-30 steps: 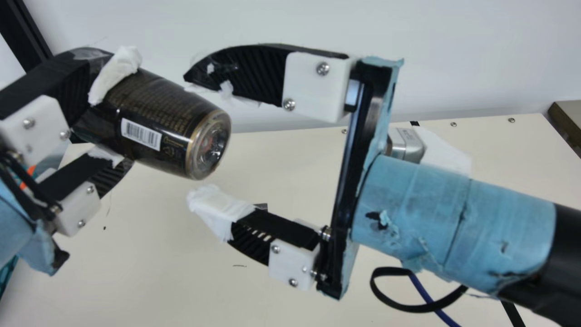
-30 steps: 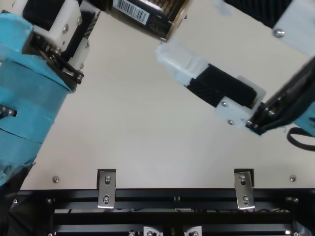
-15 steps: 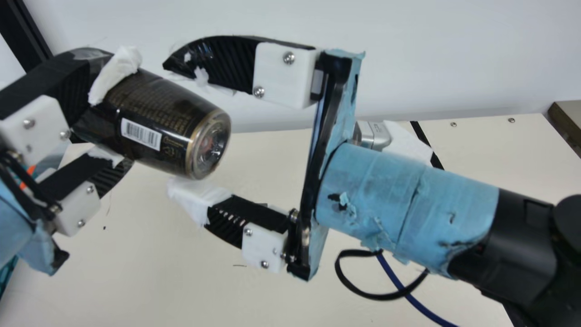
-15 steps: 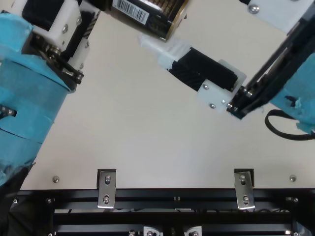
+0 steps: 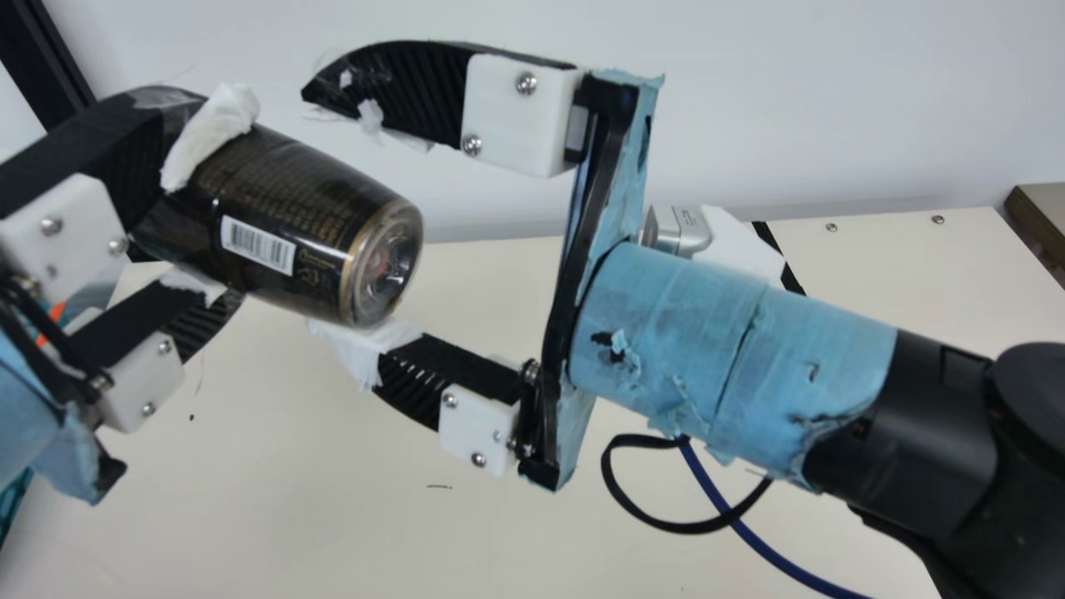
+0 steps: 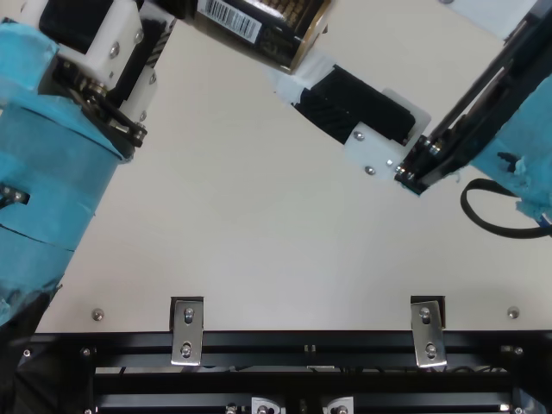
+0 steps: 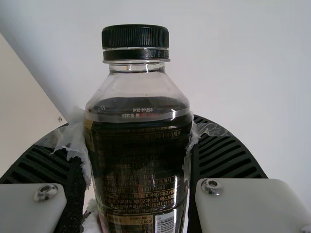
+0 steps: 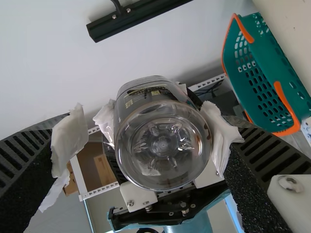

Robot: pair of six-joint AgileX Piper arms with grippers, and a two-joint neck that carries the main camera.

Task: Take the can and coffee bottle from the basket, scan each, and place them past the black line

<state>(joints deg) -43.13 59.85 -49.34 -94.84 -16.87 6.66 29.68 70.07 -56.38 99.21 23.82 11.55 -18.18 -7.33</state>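
Note:
In the main view my left gripper (image 5: 208,218) is shut on the dark coffee bottle (image 5: 283,220), which lies tilted in the air, base toward my right arm and barcode showing. My right gripper (image 5: 314,208) stands open around the base end, one finger above and one below. The left wrist view has the bottle (image 7: 141,160) cap outward between the fingers of my left gripper (image 7: 136,124). The clear bottle base (image 8: 163,145) sits between the spread fingers of my right gripper (image 8: 143,114); one finger is apart from it, and contact with the other I cannot tell.
A teal basket (image 8: 262,77) with orange handles stands off to one side in the right wrist view. Behind my right arm the black line (image 5: 778,249) crosses the cream table (image 5: 915,274). Cables loop below that arm. Metal brackets (image 6: 187,332) sit along the table's near edge.
My right gripper has moved leftward to the bottle's base, open throughout, then risen slightly in the main view. The left gripper and bottle have kept still.

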